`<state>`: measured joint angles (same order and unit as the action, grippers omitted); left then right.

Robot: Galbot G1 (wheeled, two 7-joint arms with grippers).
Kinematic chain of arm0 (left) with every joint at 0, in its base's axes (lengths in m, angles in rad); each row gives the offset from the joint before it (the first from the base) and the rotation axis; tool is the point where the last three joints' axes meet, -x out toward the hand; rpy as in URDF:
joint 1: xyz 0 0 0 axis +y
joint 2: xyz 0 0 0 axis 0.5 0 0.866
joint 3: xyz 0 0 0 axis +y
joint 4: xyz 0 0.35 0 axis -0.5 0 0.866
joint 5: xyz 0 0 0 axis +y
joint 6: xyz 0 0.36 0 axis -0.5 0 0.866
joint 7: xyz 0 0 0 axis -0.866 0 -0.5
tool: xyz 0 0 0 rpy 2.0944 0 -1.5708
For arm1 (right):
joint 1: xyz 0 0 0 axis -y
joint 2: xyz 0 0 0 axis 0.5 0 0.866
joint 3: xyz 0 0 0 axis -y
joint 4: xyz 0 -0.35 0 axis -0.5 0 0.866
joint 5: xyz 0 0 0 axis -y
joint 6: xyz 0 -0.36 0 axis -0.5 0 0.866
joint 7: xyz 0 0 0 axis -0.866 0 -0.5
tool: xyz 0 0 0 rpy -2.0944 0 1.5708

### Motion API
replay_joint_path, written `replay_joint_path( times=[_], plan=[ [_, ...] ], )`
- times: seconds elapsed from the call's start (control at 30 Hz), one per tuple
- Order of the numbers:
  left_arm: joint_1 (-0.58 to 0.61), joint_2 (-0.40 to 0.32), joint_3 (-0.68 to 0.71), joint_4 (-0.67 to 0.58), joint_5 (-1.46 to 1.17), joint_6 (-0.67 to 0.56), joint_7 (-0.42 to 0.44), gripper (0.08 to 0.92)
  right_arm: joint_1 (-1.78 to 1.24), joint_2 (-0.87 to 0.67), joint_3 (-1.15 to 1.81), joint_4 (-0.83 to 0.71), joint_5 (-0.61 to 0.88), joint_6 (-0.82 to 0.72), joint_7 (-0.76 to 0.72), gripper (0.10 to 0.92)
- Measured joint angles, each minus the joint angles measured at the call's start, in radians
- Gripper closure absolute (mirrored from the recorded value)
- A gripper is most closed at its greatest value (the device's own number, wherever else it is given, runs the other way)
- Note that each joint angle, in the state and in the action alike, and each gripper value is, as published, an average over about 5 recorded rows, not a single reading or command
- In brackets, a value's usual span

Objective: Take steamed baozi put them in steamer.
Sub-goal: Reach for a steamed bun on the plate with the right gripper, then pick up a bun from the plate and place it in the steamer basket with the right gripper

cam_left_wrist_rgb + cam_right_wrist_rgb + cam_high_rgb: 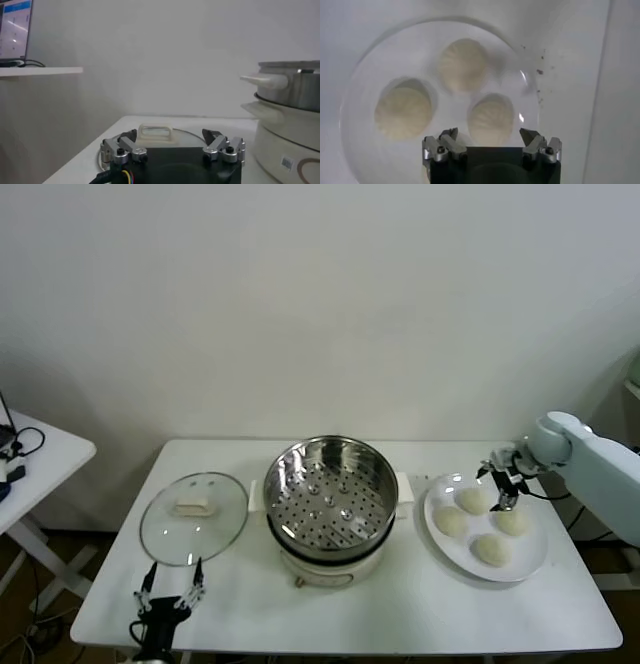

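Note:
The steamer (330,504) stands mid-table, a shiny steel pot with a perforated tray inside and nothing on it. Several cream-white baozi lie on a white plate (530,562) to its right, among them one at the plate's back (470,500) and one at the front (490,549). My right gripper (503,484) hovers open above the back of the plate. In the right wrist view one baozi (491,119) lies just ahead of the open gripper (489,133), untouched, with two more baozi (464,65) (402,112) beyond. My left gripper (170,594) is open and idle at the table's front left.
A flat glass lid (193,517) with a pale knob (155,134) lies left of the steamer (292,100), just ahead of the left gripper (169,134). A side table (40,459) stands at far left. The plate (365,75) sits near the table's right edge.

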<state>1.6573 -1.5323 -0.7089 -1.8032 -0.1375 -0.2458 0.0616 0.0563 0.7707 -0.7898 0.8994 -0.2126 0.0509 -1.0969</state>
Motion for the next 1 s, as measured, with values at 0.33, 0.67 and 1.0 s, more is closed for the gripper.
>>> replay_joint_path(
  times=[0.33, 0.67, 1.0],
  plan=[
    [-0.003, 0.001, -0.003, 0.015, 0.003, -0.002, 0.001, 0.177, -0.002, 0.099, 0.011, -0.144, -0.046, 0.028, -0.013, 0.203],
    [-0.005, 0.010, -0.005, 0.018, 0.003, 0.002, 0.001, 0.177, -0.018, 0.146, 0.056, -0.219, -0.070, 0.037, -0.026, 0.368],
    [-0.006, 0.013, -0.008, 0.014, 0.003, 0.005, 0.001, 0.177, 0.005, 0.144, 0.043, -0.216, -0.052, 0.054, -0.047, 0.465]
  ],
)
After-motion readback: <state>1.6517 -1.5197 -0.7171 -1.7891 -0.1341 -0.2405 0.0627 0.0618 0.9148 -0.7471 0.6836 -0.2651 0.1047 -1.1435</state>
